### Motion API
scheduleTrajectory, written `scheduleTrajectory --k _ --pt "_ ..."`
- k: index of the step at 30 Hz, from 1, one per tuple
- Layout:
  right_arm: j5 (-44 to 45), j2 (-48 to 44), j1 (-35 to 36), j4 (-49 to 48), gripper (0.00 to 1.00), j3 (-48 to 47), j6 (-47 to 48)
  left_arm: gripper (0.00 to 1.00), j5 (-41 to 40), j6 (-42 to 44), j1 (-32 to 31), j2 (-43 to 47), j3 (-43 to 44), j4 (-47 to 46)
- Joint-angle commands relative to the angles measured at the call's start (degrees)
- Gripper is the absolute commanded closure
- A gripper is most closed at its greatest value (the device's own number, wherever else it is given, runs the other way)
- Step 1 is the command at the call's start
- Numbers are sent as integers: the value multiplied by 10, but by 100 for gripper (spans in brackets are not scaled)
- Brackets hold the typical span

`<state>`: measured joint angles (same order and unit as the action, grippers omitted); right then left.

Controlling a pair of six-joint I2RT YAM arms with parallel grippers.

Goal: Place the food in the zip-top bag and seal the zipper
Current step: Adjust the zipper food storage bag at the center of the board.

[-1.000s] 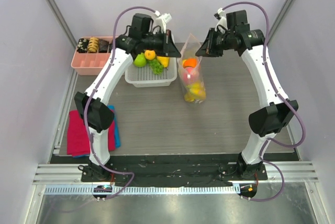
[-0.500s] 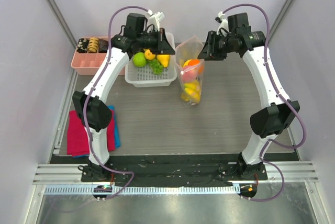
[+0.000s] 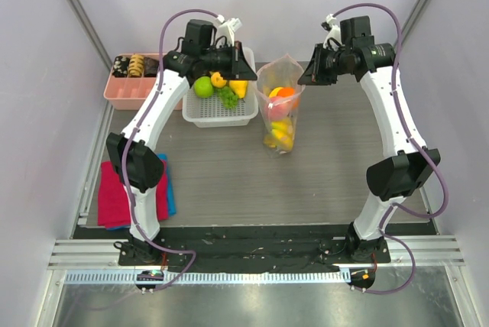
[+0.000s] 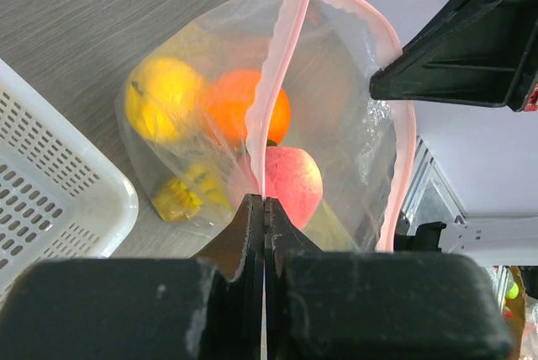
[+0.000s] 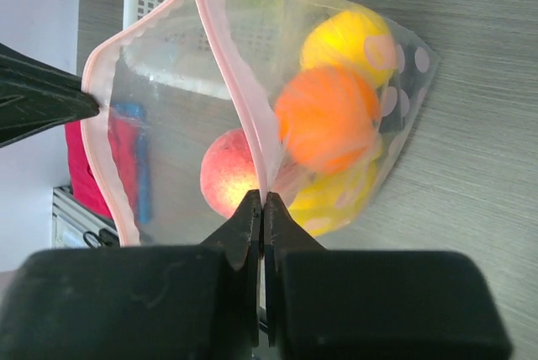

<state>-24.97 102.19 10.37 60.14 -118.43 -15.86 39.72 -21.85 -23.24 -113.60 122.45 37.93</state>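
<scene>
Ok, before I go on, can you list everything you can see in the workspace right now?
zip-top bag: one, clear with pale dots, upright mid-table, right of the basket, mouth open.
food in bag: orange, pink peach, yellow fruit, more yellow below.
basket: one, white slatted, far centre-left.
food in basket: green fruit, green bunch, two yellow pieces.
tray: one, pink, divided, far left.
snacks: brown, in the tray's back compartments.
red cloth: one, near left.
blue cloth: one, showing at the red cloth's right edge.
left gripper: shut on the bag's mouth edge.
right gripper: shut on the opposite mouth edge.
</scene>
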Motion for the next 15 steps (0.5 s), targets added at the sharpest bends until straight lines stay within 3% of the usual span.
scheduleTrajectory --k 1,6,8,11,13,14,15 --pt "-33 -26 -2 3 99 -2 -5 100 8 -7 -1 15 29 -29" --pt "-35 -31 -30 7 99 -53 -9 100 -32 35 -2 28 29 -30" --pt "-38 -39 -36 5 99 -41 -12 100 -74 51 -2 19 17 -7" --pt "-43 -59 -34 -11 99 17 -15 100 -70 64 -2 6 5 25" --pt "-41 -67 -35 -28 99 56 -21 92 -66 62 -1 9 -18 0" --pt "-39 -71 -35 -34 99 64 -22 79 -62 57 1 21 -30 -16" --pt "-39 -71 -35 -45 99 72 -24 74 -60 49 9 26 -58 -34"
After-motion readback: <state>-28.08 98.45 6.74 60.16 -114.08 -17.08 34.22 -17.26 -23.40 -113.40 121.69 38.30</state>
